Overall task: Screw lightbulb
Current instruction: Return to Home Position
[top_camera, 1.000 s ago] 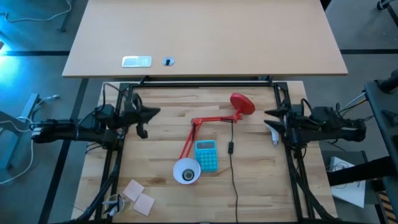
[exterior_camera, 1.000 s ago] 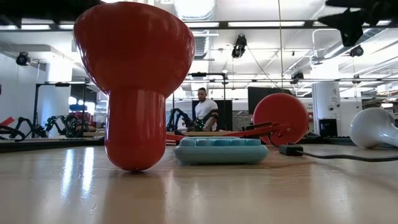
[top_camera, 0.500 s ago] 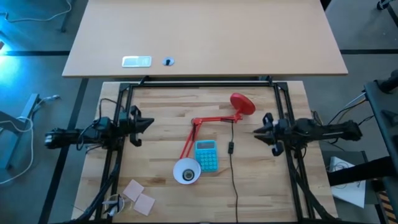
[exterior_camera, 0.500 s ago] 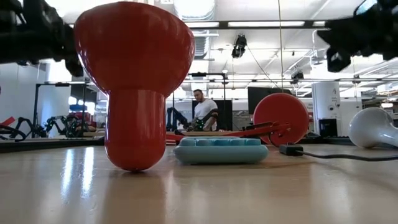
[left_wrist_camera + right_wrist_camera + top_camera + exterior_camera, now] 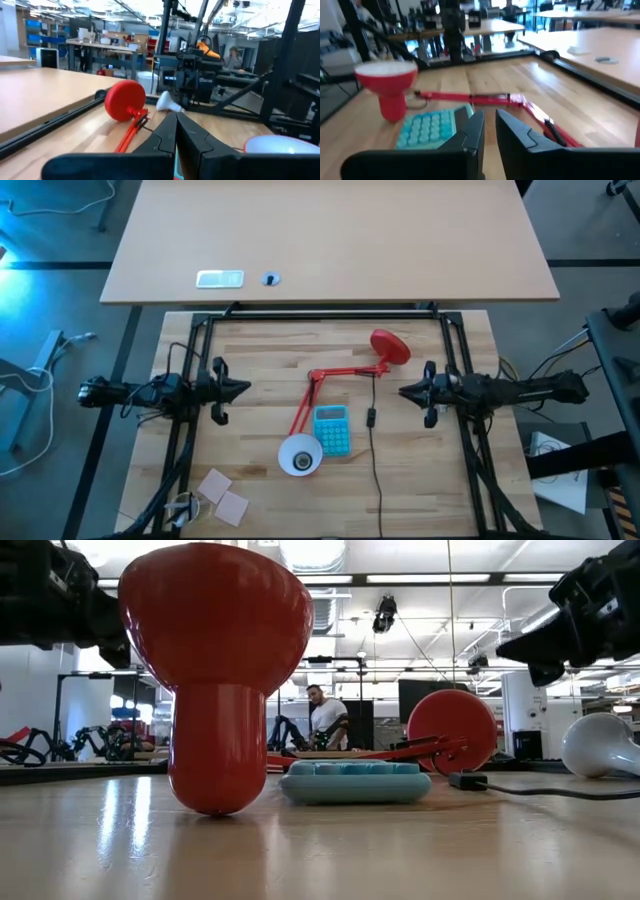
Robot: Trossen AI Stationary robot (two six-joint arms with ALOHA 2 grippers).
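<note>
The lightbulb (image 5: 598,745), small and white, lies on its side on the wooden table near the right edge. In the high view my right arm hides it; it also shows in the left wrist view (image 5: 169,102). The red desk lamp lies flat with its round base (image 5: 390,347) at the far side. Its shade (image 5: 300,455) stands mouth up at the near side. My left gripper (image 5: 243,388) hovers shut left of the lamp. My right gripper (image 5: 403,391) hovers slightly open right of the lamp's arm, above the bulb's area. Neither holds anything.
A teal calculator (image 5: 332,430) lies beside the shade. The lamp's black cord (image 5: 374,450) runs toward the near edge. Two pink squares (image 5: 222,495) lie at the near left corner. A black frame (image 5: 320,313) borders the table. A person (image 5: 325,720) stands far behind.
Both arms have stretched out level and come down. My left gripper has gone toward the near edge. My right gripper has gone toward the near edge and the lamp, and its arm now covers the bulb in the high view. The bulb and lamp have not moved.
</note>
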